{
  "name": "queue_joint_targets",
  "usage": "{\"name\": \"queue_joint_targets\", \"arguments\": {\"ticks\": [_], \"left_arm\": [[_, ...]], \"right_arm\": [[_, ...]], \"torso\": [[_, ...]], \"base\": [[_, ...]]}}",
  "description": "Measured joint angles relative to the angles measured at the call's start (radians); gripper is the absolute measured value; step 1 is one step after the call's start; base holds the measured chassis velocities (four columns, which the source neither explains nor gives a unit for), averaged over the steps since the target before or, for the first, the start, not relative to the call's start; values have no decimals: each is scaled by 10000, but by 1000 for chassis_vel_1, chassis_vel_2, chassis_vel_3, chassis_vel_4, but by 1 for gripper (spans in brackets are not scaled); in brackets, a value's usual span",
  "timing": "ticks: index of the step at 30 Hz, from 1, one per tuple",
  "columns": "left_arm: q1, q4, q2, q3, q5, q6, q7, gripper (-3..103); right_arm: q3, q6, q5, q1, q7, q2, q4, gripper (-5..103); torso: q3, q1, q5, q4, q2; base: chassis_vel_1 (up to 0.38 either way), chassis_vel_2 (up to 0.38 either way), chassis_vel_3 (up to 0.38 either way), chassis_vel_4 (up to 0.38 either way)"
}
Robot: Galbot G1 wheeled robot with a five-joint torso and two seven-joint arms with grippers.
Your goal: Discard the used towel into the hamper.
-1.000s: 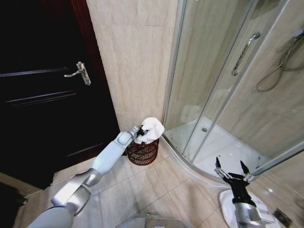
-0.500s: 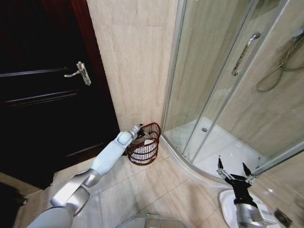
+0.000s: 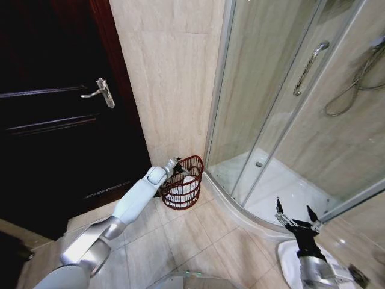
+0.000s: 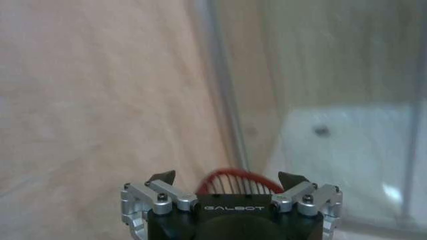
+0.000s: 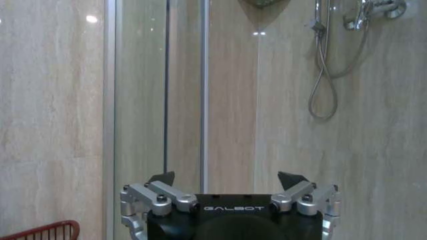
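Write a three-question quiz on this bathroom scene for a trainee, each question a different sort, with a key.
1. True or false: the towel lies inside the hamper.
2. Multiple choice: the left tool is
A. shut on the towel
B. open at the hamper's rim, empty
C. parked by the door handle
3. Fill in: the right tool is open, low beside the ______ enclosure.

Key:
1. True. White cloth shows through the wire wall.
2. B. In the left wrist view its fingers stand apart with nothing between them.
3. Shower. The shower enclosure has curved glass walls.
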Motion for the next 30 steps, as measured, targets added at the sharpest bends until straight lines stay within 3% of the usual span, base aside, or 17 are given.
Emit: {"name": "queue_joint_targets", "arguments": {"ticks": [1, 4, 10, 13, 20, 23, 30], "left_arm": [[0, 0, 0, 0, 0, 0, 0, 100], [1604, -1734, -32, -1002, -529, -56, -995, 100], [3480, -3605, -320, -2414, -679, -293, -1871, 100], [5004, -5058, -700, -3690, -501, -616, -2564, 100], [7221, -6423, -1339, -5575, -77, -1645, -2744, 100], [7784, -6563, -1510, -6145, -82, -2064, -2702, 100], [8478, -6820, -1766, -6863, -370, -2467, -2660, 100]], "right_arm": [[0, 0, 0, 0, 0, 0, 0, 100], [-52, -143, 42, 79, 86, -64, 35, 100], [-129, -230, 47, 126, 108, -176, 123, 100], [-175, -240, 48, 129, 93, -230, 178, 100], [-383, -268, 5, 92, 507, -262, 358, 100], [-535, -452, 32, 90, 697, -256, 593, 100], [-816, -604, -120, 76, 728, -181, 984, 100]], "torso": [[0, 0, 0, 0, 0], [0, 0, 0, 3, 1], [0, -1, -1, 3, 2], [-1, -1, -1, 1, 2], [0, -2, 1, 3, 3], [0, -2, 0, 5, 3], [0, -1, 0, 1, 3]], "base": [[0, 0, 0, 0], [0, 0, 0, 0], [0, 0, 0, 0], [0, 0, 0, 0], [0, 0, 0, 0], [0, 0, 0, 0], [0, 0, 0, 0]]}}
